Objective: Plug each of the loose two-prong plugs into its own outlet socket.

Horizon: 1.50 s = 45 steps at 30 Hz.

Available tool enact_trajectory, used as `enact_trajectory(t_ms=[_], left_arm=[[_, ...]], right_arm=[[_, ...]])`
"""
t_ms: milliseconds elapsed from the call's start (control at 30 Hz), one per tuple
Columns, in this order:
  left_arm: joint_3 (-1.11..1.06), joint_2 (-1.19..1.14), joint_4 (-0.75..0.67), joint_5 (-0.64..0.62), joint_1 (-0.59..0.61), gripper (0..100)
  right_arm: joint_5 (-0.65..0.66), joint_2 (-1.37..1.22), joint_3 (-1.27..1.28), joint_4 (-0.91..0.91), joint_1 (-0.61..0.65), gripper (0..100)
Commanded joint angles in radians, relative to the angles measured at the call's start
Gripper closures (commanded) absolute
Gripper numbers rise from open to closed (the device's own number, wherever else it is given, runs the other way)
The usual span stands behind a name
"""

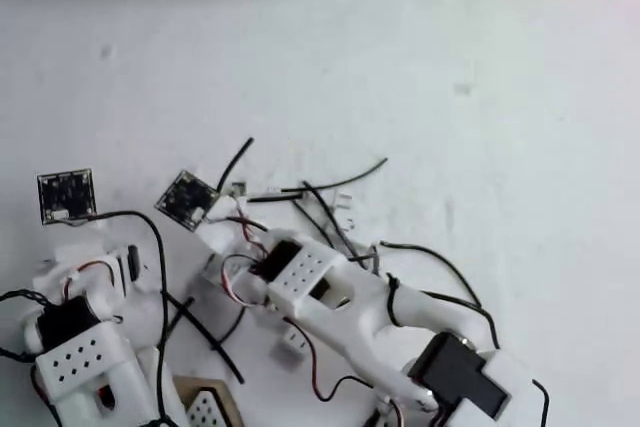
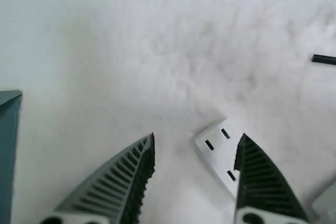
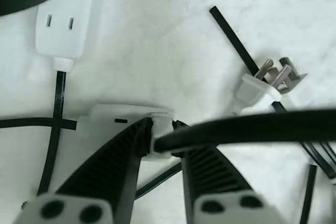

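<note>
My right gripper [image 3: 163, 125] is shut on a white plug [image 3: 161, 141] with a thick black cord, held right against a white socket block [image 3: 118, 115] whose slot shows beside the fingers. A loose two-prong plug [image 3: 256, 88] lies close by with its metal prongs bare. Another white outlet socket [image 3: 65, 22] on a black cord lies farther off. My left gripper [image 2: 198, 137] hangs open over the table, and a white socket [image 2: 218, 153] with dark slots lies partly under one fingertip. In the high view the right arm [image 1: 300, 272] stretches into the tangle of cords at centre left.
Two black square circuit boards [image 1: 65, 194] [image 1: 187, 199] sit on the arms' wrists above the white table. Thin black cords [image 1: 340, 182] and small white plugs [image 1: 343, 201] are scattered around the middle. A black cord end [image 2: 323, 60] lies beyond the left gripper. A tan-edged part with a white perforated plate shows at the front edge.
</note>
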<state>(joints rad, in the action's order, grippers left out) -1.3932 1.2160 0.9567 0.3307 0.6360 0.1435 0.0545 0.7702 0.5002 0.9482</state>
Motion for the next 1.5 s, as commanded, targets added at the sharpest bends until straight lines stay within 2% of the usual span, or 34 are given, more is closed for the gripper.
enact_trajectory(t_ms=[0, 133, 267, 367, 500, 833, 1200, 1267, 1400, 1467], left_arm=[[0.003, 0.012, -0.021, 0.011, 0.008, 74], [0.002, 0.012, -0.021, 0.011, 0.008, 74], [0.002, 0.012, -0.021, 0.011, 0.010, 74], [0.005, 0.012, -0.021, 0.008, 0.010, 74], [0.008, 0.012, -0.021, 0.005, 0.012, 74], [0.003, 0.012, -0.021, 0.008, 0.012, 74], [0.002, 0.012, -0.021, 0.009, 0.007, 74], [0.002, 0.012, -0.023, 0.009, 0.007, 74], [0.000, 0.012, -0.023, 0.009, 0.007, 74], [-0.003, 0.012, -0.023, 0.009, 0.007, 74]], right_arm=[[0.009, 0.002, 0.000, 0.027, 0.012, 98.2], [0.005, 0.137, -0.014, 0.027, -0.007, 98.2], [-0.068, 0.260, -0.104, 0.108, -0.101, 98.2], [-0.066, 0.255, -0.196, 0.189, -0.166, 98.2], [-0.066, 0.208, -0.310, 0.203, -0.257, 98.2], [-0.068, -0.177, -0.818, 0.202, -0.550, 98.2], [-0.075, -0.656, -1.307, 0.216, -0.740, 97.5], [-0.075, -0.691, -1.356, 0.275, -0.742, 93.2], [-0.166, -0.677, -1.462, 0.509, -0.717, 76.2], [-0.166, -0.653, -1.525, 0.656, -0.699, 74.1]])
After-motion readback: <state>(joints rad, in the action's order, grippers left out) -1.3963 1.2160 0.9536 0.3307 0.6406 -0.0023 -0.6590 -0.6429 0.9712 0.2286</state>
